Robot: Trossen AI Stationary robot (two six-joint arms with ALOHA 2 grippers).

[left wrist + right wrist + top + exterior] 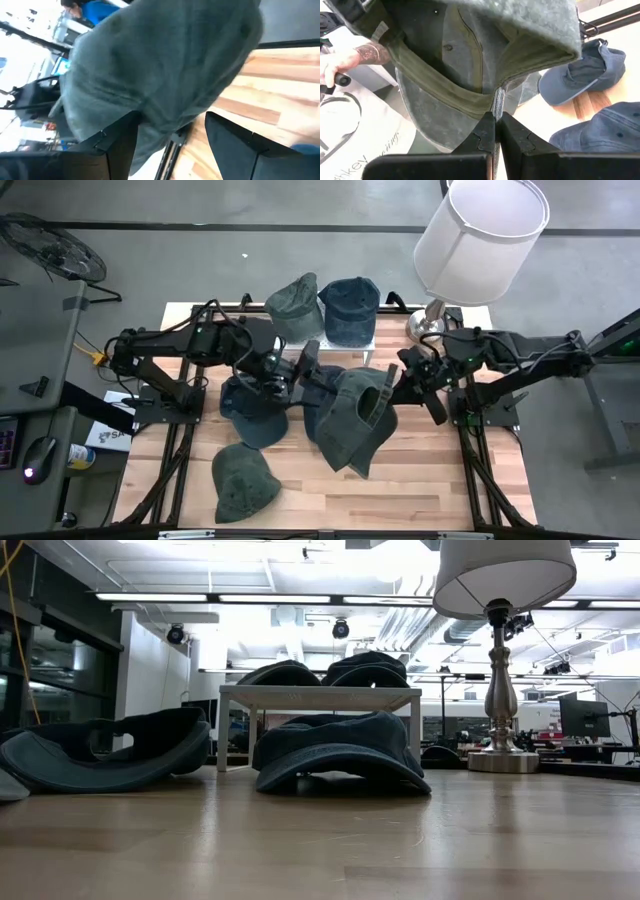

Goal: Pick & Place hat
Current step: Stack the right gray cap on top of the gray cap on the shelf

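**Q:** what's on the table (420,500) right now?

**A:** caps everywhere. The gray-green hat (352,418) hangs mid-table, above the wood. My right gripper (495,131) is clenched tight on its back edge. My left gripper (172,137) sits at the hat's other side, fingers spread around the fabric.

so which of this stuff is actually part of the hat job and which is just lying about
In the job:
- grey-green hat, pinched by the shut right gripper
- left gripper, open beside that hat
- small white stand with two hats on it

Lying about:
- lamp
- other hats on the table: blue, green
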